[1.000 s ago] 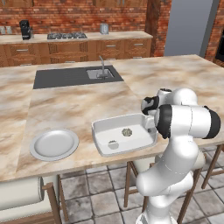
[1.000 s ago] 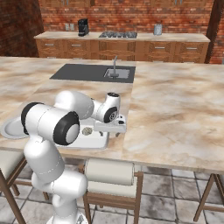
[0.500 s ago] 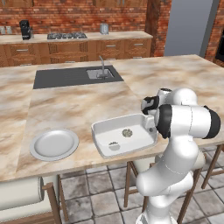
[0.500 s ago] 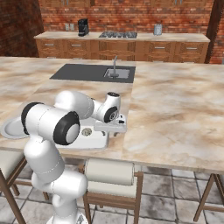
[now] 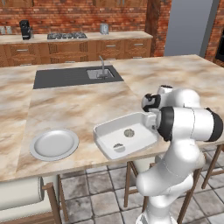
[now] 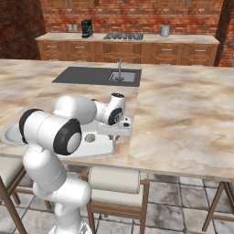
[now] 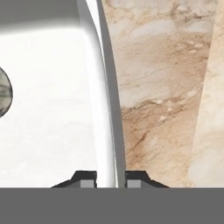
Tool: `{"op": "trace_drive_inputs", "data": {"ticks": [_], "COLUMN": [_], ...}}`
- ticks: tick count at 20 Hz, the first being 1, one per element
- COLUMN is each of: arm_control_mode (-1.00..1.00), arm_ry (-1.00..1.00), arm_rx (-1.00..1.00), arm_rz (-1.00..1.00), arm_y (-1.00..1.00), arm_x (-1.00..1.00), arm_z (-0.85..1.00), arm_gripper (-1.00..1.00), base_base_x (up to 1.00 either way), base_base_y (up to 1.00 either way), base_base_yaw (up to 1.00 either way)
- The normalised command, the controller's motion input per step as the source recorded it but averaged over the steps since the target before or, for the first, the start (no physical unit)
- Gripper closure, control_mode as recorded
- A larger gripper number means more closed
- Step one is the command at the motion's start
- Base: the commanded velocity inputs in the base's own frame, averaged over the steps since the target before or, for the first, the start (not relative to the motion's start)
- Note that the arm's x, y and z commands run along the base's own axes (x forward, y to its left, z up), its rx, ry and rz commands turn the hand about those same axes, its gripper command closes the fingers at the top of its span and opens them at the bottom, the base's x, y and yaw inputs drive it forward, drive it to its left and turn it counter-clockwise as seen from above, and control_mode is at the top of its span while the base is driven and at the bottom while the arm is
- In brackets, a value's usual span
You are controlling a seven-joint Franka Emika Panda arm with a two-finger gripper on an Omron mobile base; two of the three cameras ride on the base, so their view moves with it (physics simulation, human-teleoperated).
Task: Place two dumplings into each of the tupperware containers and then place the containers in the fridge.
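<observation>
Elbow and forearm of mine block much of the left base view: my gripper (image 5: 154, 121) sits low at the right end of the white container (image 5: 114, 141), mostly hidden behind my own wrist, so the fingers cannot be made out there. Two dumplings (image 5: 129, 132) lie inside the tray, one near its middle and one closer to the front rim; they are small and blurred. Well to the left on the island counter (image 5: 78, 105) lies the round plate (image 5: 54, 144). The fridge (image 5: 189, 27) stands at the far right, cut off by the top edge.

From the right base view my upper arm covers most of the container (image 6: 104, 146); one dumpling (image 6: 90, 137) peeks out beside it. My hand (image 6: 119, 130) reaches down over the tray's end, wrist bent forward.

Down the hand view, my two fingertips (image 7: 87, 179) stand narrow, one on each side of the container's rim (image 7: 105, 109), pinching it. A dumpling (image 7: 3, 95) is cut off at the left edge
</observation>
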Motion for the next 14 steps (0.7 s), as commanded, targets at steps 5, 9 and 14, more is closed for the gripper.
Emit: {"op": "trace_drive_inputs", "data": {"ticks": [5, 9, 14], "arm_control_mode": [-1.0, -1.0, -1.0], "arm_ry": [0.14, 0.08, 0.0], "arm_rx": [0.0, 0.0, 0.0], "arm_rz": [-0.15, -0.49, -0.76], "arm_y": [0.0, 0.19, 0.43], "arm_x": [-0.28, -0.45, -0.35], "arm_z": [0.88, 0.71, 0.14], "arm_gripper": [1.0, 1.0, 1.0], "base_base_x": [0.0, 0.0, 0.0], "base_base_y": [0.0, 0.0, 0.0], "base_base_yaw": [0.0, 0.0, 0.0]}}
